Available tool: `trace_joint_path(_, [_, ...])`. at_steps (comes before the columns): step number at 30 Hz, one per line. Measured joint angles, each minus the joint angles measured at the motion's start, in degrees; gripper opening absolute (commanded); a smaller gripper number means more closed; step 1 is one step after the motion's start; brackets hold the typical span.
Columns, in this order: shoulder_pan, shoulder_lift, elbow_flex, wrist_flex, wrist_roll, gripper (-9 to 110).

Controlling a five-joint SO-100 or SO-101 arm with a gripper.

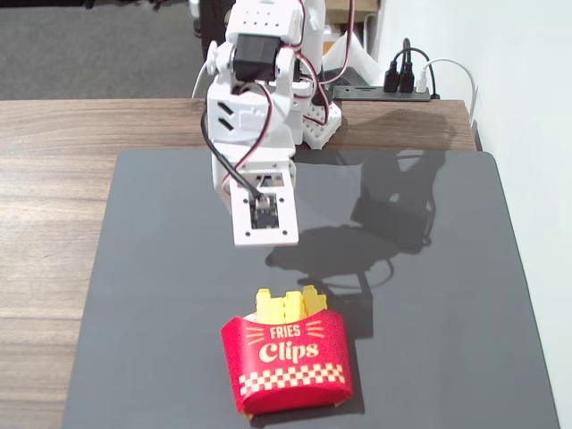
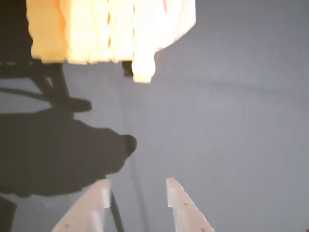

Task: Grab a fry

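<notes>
The red "FRIES Clips" carton (image 1: pixel 288 362) stands on the dark mat (image 1: pixel 429 340), with several yellow fry tips (image 1: pixel 288 306) poking from its top. No loose fry lies apart from the carton. In the wrist view the carton's pale edge (image 2: pixel 176 21) and the fry tips (image 2: pixel 87 34) fill the top left, overexposed, and one tip (image 2: pixel 143 72) reaches lower than the others. My gripper (image 2: pixel 137 186) is open and empty, hovering above the mat well short of the carton. In the fixed view the gripper head (image 1: pixel 264 214) hangs behind the carton, its fingertips hidden under the camera plate.
The arm's base (image 1: pixel 313 116) stands at the mat's far edge. A power strip with plugs (image 1: pixel 393 85) lies behind on the wooden table (image 1: pixel 54 179). The arm's shadow falls on the mat right of the gripper.
</notes>
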Motion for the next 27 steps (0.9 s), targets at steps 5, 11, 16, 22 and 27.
trace_joint_path(5, [-0.09, -6.94, -6.33, 0.00, 0.00, 20])
trace_joint_path(11, [-0.09, -14.33, -12.13, -1.05, 0.00, 20])
trace_joint_path(16, [-0.35, -19.42, -15.38, -1.93, 0.00, 20])
trace_joint_path(22, [-1.32, -25.31, -20.65, -2.29, 0.00, 20])
trace_joint_path(27, [-1.93, -28.04, -23.12, -2.46, 0.00, 20])
